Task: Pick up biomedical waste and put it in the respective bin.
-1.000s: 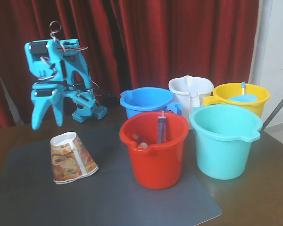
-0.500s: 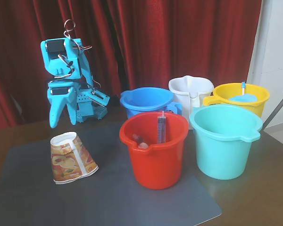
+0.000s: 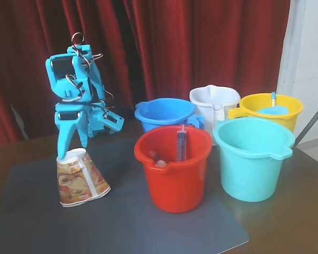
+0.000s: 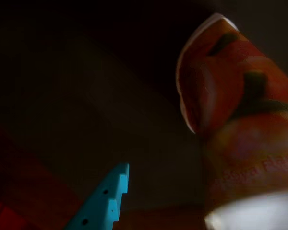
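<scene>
The biomedical waste, a crushed white paper cup [image 3: 80, 179] with orange, yellow and red food pictures, stands narrow end up on the grey mat [image 3: 122, 222] at the left. My turquoise gripper [image 3: 71, 149] points straight down over it, jaws open, with the fingertips on either side of the cup's top. In the wrist view the cup [image 4: 240, 124] fills the right side, and one turquoise finger [image 4: 105, 201] shows at the bottom, apart from the cup. The respective bin, a turquoise bucket [image 3: 253, 164] with a pouring lip, stands at the right.
A red bucket [image 3: 174, 172] holding a syringe [image 3: 181, 144] stands mid-mat between the cup and the turquoise bucket. Behind are a darker blue bucket [image 3: 164, 112], a white one [image 3: 214, 100] and a yellow one [image 3: 271, 108]. A red curtain hangs at the back.
</scene>
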Available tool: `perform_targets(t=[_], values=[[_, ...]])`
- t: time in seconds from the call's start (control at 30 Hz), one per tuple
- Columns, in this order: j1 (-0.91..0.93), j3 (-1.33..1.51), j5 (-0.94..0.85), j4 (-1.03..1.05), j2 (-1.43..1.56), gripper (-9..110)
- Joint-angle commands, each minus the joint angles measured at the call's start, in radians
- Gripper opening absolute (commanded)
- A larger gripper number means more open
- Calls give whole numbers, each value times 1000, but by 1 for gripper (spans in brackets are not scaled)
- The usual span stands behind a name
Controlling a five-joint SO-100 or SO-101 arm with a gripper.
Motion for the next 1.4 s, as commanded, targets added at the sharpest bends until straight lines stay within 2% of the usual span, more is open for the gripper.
perform_targets(t=[0.0,0.9,1.17,1.37], values=[[-6,-25,5,35,2,75],[0,-8,52,-107,-3,74],[8,-23,44,-114,-2,39],[57,-6,-26,-176,-2,31]])
